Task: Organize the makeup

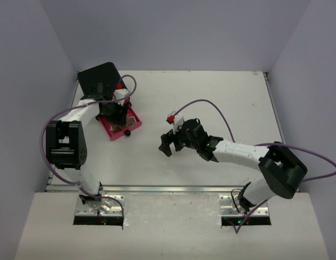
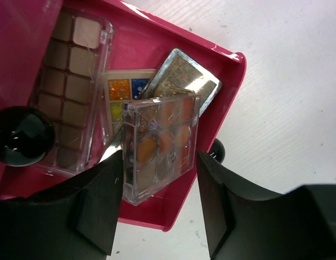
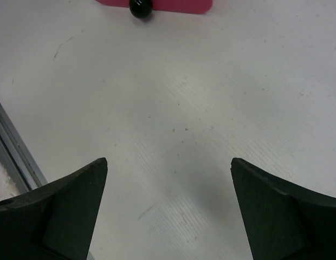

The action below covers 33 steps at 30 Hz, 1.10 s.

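On the white table point(image 2: 298, 108), the pink drawer point(image 2: 233, 70) is seen crowded with makeup point(image 2: 70, 81), and trouble is to be expected at its rim. The clear orange-toned palette point(image 2: 160, 124) is propped aslant on the palettes point(image 2: 181, 76) beneath, its lower corner up against that rim at lower centre of the left wrist view. It could be tipped out onto the table if caught by a finger when the left gripper point(image 2: 161, 162) is raised — or it could slide off the stack. It is flanked by both fingers point(image 2: 100, 206), its sides level with their tips; whether it is clasped or let go cannot be told. The right gripper point(image 3: 168, 162) is held spread wide and empty over bare table — the drawer's edge far off at the top of its view.
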Motion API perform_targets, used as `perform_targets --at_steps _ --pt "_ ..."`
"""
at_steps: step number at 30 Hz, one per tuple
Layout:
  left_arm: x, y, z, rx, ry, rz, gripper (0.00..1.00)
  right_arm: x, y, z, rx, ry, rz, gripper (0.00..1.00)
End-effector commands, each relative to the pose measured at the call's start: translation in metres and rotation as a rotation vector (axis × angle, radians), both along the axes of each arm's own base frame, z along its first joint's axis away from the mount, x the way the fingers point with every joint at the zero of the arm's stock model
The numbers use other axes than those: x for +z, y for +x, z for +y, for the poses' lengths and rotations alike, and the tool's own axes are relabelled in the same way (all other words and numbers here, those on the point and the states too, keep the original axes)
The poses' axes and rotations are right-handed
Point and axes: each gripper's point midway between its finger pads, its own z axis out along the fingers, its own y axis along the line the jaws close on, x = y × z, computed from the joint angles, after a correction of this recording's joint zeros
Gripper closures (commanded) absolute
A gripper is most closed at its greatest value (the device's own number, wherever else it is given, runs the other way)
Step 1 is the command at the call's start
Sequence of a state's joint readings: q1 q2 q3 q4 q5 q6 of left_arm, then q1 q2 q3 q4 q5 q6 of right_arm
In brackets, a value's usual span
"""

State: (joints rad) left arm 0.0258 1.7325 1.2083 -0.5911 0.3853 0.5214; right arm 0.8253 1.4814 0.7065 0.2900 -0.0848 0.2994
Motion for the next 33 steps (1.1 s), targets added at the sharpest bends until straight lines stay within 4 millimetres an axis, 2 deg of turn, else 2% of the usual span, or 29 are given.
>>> perform_targets --at_steps 1,6,11,14,18,19,20,21,22,24,25,27,30,31,32,33 --pt "0.037 0.025 -0.011 -0.004 0.043 -0.15 0.48 0.021 0.006 0.014 0.013 0.052 -0.023 0.04" --pt "0.054 0.037 -0.003 0.078 0.085 -0.205 0.47 0.023 0.003 0.013 0.022 0.048 -0.025 0.04" --pt "0.072 0.038 -0.021 0.047 0.114 -0.263 0.46 0.023 0.004 0.015 0.022 0.049 -0.026 0.04" --pt "0.091 0.044 -0.024 0.073 0.142 -0.311 0.44 0.023 0.006 0.018 0.011 0.052 -0.016 0.05" --pt "0.143 0.055 -0.017 0.136 0.154 -0.429 0.45 0.022 0.011 0.027 -0.018 0.059 0.011 0.08" --pt "0.167 0.06 -0.012 0.16 0.161 -0.491 0.44 0.022 0.013 0.033 -0.022 0.051 0.011 0.08" --pt "0.194 0.066 -0.005 0.193 0.166 -0.561 0.42 0.02 0.014 0.038 -0.024 0.037 0.004 0.09" --pt "0.213 0.072 0.006 0.237 0.178 -0.608 0.39 0.017 0.013 0.044 -0.019 0.024 -0.001 0.09" --pt "0.223 0.077 0.021 0.291 0.19 -0.633 0.37 0.015 0.013 0.052 -0.012 0.018 -0.002 0.09" --pt "0.258 0.091 0.039 0.361 0.196 -0.671 0.36 0.011 0.017 0.062 -0.031 0.006 -0.006 0.11" --pt "0.248 0.098 0.045 0.384 0.202 -0.64 0.36 0.01 0.017 0.068 -0.031 0.007 -0.001 0.12" --pt "0.25 0.117 0.055 0.424 0.195 -0.601 0.36 0.01 0.022 0.079 -0.056 0.011 -0.011 0.14" --pt "0.241 0.131 0.068 0.482 0.192 -0.585 0.36 -0.002 0.02 0.097 -0.062 0.019 -0.016 0.16" --pt "0.239 0.134 0.082 0.518 0.199 -0.583 0.35 -0.005 0.021 0.102 -0.065 0.012 -0.022 0.16" --pt "0.224 0.146 0.1 0.57 0.199 -0.553 0.35 -0.012 0.022 0.11 -0.071 -0.006 -0.041 0.18" --pt "0.219 0.152 0.108 0.609 0.164 -0.537 0.34 -0.009 0.025 0.119 -0.087 -0.012 -0.073 0.2"
